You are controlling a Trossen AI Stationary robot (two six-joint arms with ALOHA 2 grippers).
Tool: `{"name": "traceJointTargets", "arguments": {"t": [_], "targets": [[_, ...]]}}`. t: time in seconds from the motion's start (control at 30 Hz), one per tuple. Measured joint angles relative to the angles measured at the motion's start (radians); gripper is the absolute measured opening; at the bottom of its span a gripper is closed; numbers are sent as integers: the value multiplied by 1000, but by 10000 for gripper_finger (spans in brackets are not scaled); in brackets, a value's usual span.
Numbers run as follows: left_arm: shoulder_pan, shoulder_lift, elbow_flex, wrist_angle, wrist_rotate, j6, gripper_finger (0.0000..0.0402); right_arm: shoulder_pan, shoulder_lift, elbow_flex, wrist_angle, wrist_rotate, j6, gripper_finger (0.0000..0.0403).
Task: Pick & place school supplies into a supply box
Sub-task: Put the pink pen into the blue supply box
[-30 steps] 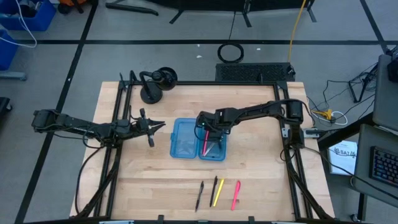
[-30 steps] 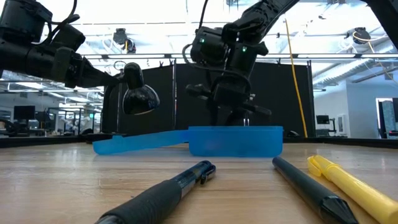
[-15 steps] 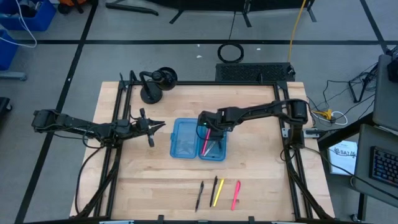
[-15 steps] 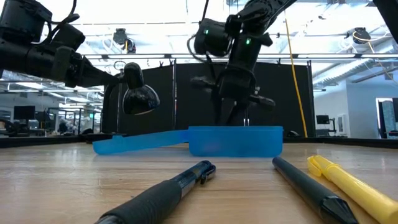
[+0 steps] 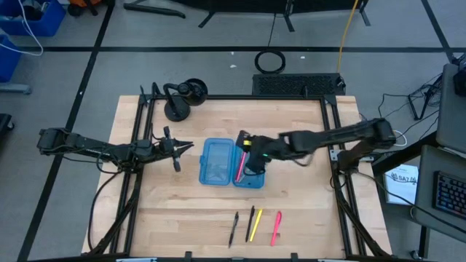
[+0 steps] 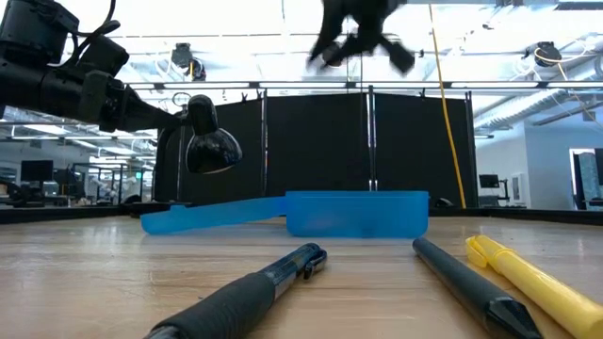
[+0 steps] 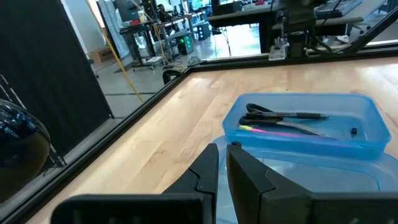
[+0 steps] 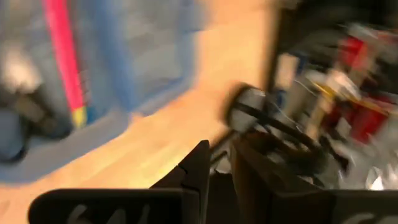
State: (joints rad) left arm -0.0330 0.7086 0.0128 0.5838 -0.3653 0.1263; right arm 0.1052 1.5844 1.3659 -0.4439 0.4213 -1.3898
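Note:
The supply box [image 5: 217, 163] lies open on the table's middle, its two blue halves side by side. Its right half holds a pink pen [image 7: 273, 130], black-handled scissors [image 7: 258, 111] and a black pen [image 7: 301, 115]. My right gripper [image 5: 242, 140] hangs high above that half, blurred at the top of the low view [image 6: 363, 42]. Its fingers [image 8: 221, 158] stand a little apart with nothing between them. My left gripper [image 5: 191, 148] waits left of the box, shut [image 7: 222, 158] and holding nothing. Several more pens lie near the front edge: black [image 5: 234, 228], black and yellow [image 5: 253, 224], pink [image 5: 277, 227].
A black desk lamp [image 5: 182, 98] stands at the far left corner of the table, its shade [image 6: 209, 141] behind the box in the low view. Bare wood lies between the box and the row of pens at the front [image 6: 254, 287].
My right gripper has risen quickly out of the box's right half, up to the top of the low view, and has tipped from pointing steeply down toward more level. The gap between its fingers looks unchanged. The things in the box have stayed put.

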Motion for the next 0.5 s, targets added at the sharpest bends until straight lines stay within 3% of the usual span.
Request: {"name": "traceJointTargets", "arguments": {"t": [0.17, 0.33, 0.5], "targets": [[0, 0, 0, 5, -1, 4, 37, 93, -132, 0, 96, 49, 404, 59], [0, 0, 0, 5, -1, 11, 37, 141, -267, 1, 168, 49, 1030, 59], [0, 0, 0, -1, -1, 24, 37, 176, -343, -53, 112, 52, 1636, 59]]}}
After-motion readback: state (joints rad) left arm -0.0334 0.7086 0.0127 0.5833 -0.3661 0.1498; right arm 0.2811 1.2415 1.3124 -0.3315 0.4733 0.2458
